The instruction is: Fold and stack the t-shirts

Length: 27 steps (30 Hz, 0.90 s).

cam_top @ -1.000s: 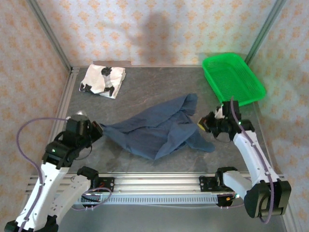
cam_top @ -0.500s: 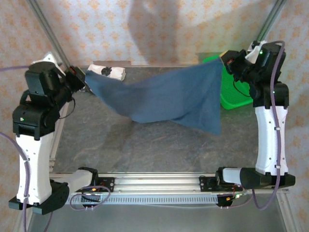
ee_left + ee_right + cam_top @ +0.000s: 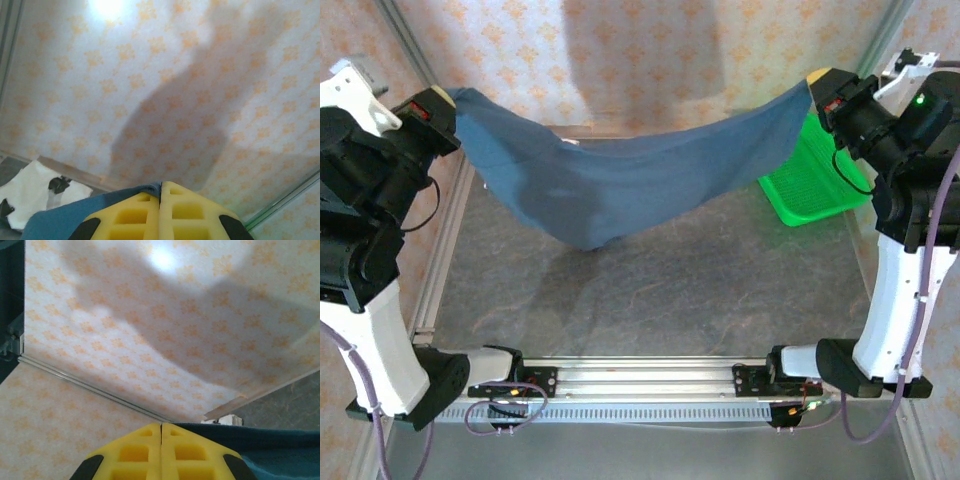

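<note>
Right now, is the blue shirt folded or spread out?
Spread: the blue shirt hangs stretched between left gripper and right gripper, sagging midway.

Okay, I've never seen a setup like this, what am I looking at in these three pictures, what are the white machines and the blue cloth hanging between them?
These are two white robot arms bolted at the near edge of a grey table. The wide picture comes from a camera above and behind them. The other two come from a small camera on each wrist; the yellow blocks at the bottom are that arm's own fingers, pressed together. The left gripper and the right gripper each pinch one end of a slate blue t-shirt, held up stretched between them and sagging in the middle. A green mesh basket sits at the far right of the table. The left wrist view also catches a white t-shirt with black patches lying by the back wall.
</note>
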Available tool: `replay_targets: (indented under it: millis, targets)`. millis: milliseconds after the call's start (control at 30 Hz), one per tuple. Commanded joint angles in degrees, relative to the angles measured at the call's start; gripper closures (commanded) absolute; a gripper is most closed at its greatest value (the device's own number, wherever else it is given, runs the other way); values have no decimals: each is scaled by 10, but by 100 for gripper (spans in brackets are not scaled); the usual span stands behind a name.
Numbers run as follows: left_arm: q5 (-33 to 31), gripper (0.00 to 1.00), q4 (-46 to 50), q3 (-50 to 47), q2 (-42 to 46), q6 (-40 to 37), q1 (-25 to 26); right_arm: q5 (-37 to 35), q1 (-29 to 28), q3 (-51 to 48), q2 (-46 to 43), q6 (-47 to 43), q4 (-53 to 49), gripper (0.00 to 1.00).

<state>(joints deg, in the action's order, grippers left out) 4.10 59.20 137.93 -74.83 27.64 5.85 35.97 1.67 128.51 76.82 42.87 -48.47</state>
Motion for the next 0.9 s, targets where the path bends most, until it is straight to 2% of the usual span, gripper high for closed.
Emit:
replay_targets:
  millis: [0,667,867]
  targets:
    - [8,100,-17,62,-28,-31,-6,10,3,52,17,12,-26,100]
    - [22,100,-117,206,-36,-126,-6,81,4,54,-19,118,38,100]
    - [32,100,-119,212,-44,-137,-6,86,3,57,-21,122,45,100]
